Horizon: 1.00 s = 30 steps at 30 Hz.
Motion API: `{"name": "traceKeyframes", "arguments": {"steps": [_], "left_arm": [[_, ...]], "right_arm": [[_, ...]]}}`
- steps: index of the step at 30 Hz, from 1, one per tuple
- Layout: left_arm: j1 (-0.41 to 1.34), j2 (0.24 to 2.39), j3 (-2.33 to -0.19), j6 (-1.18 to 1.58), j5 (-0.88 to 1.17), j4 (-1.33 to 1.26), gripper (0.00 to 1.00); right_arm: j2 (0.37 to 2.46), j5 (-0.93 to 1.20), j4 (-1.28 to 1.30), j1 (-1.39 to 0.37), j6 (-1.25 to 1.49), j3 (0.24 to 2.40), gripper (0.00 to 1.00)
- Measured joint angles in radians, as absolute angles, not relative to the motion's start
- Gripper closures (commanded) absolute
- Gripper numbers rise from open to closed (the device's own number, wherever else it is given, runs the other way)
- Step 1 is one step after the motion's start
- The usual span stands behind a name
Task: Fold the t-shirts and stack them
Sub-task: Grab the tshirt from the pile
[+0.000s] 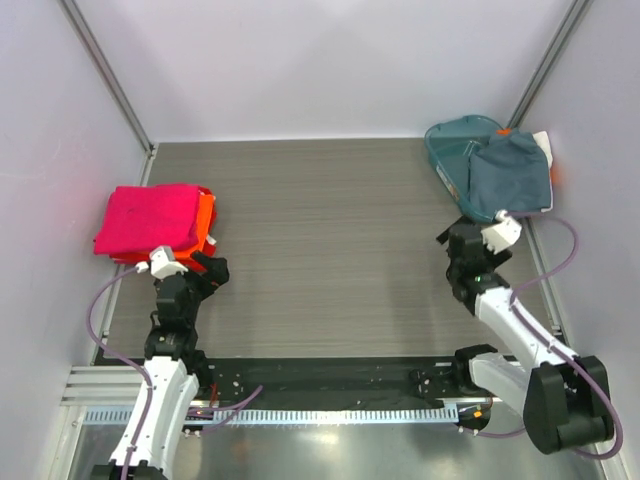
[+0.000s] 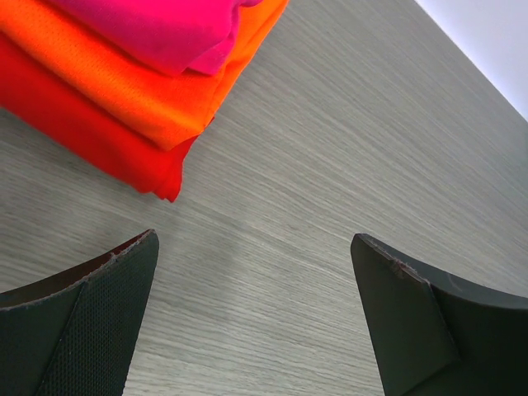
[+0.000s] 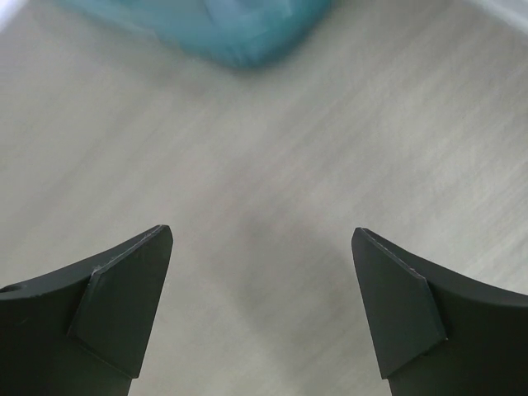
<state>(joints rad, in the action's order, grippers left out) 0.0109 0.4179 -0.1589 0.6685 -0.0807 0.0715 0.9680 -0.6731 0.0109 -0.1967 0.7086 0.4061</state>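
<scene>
Pink shirt tops orange shirts at the counter's left edge. Grey shirt drapes the tub far right, with open counter between. Left tool just near the stack and right tool near the tub both gape wide and empty, arms bent low.

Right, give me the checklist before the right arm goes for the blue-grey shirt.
1. Right gripper open and empty: ok.
2. Left gripper open, empty, not touching the stack: ok.
3. Blue-grey shirt exposed on top, draped over the teal tub: ok.
4. Folded stack tidy, with the pink shirt on top of the orange-red cloth: ok.
5. Bare table between the arms for folding: ok.
6. Whether more shirts lie under the blue-grey one: cannot tell.
</scene>
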Motion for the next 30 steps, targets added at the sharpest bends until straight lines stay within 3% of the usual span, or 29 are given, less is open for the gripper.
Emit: {"name": "traceKeyframes", "arguments": {"steps": [9,16,30], "left_arm": [[0.011,0.524,-0.165,0.689,-0.076,0.063,0.0],[0.011,0.557,-0.175,0.699,-0.066,0.052,0.0],[0.011,0.587,-0.176,0.699,-0.052,0.03,0.0]], "right_arm": [[1.252,-0.652,0.104,-0.012,0.775,0.886,0.07],[1.492,-0.636,0.175,0.127,0.926,1.032,0.11],[1.851,-0.739,0.21,0.226,0.905,1.412,0.14]]}}
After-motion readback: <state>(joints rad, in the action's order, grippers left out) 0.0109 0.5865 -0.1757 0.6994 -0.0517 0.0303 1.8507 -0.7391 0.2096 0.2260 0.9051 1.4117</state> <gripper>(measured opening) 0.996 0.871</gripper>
